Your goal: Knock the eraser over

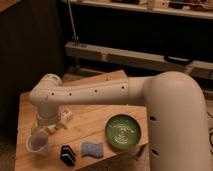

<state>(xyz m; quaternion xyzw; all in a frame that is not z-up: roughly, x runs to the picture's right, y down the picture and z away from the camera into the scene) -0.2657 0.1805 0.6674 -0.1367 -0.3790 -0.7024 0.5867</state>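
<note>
Your pincer (56, 121) hangs over the left part of the wooden worktop (90, 120), its fingers spread apart with nothing between them. You'll find the eraser (67, 154) near the front edge, seemingly upright, in front of the pincer and apart from it. A light-blue sponge (92, 149) sits just beside it on the right, a clear cup (37, 143) to its left, and a green plate (123, 131) farther right

High view down past arm (95, 92) onto table (92, 122), pincer (49, 128) lower-left
</note>
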